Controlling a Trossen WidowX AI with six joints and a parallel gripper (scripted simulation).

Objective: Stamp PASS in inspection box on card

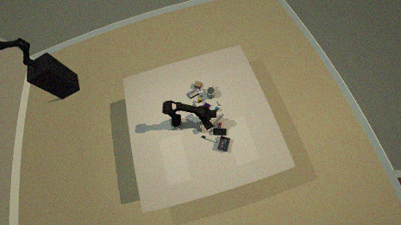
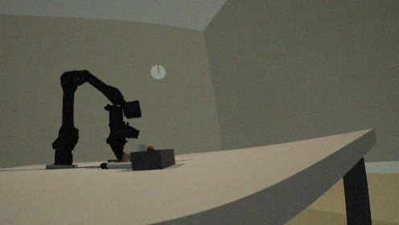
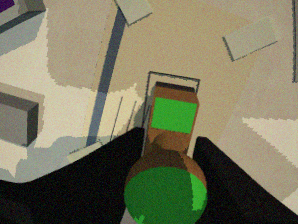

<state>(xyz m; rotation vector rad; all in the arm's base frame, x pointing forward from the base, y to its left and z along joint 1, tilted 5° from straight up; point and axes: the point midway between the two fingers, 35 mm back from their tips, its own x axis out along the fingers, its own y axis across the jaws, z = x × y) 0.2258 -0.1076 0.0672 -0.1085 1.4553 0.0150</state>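
The PASS stamp [image 3: 173,115] has a brown block with a green label and a round green knob [image 3: 165,199]. My gripper [image 3: 169,141] [image 1: 209,124] [image 2: 120,154] is shut on it, one dark finger on each side of the neck. The stamp stands upright, low over the bench, with its block inside a thin dark rectangle, the inspection box [image 3: 174,76], drawn on a tan card [image 3: 200,43]. I cannot tell whether the stamp's face touches the card.
A dark box [image 2: 153,159] [image 1: 222,144] lies close in front of the gripper, with a red-knobbed object [image 2: 150,148] behind it. Small grey blocks [image 3: 249,39] and a grey block [image 3: 16,117] lie around the card. More clutter [image 1: 199,92] sits in front of the arm's base.
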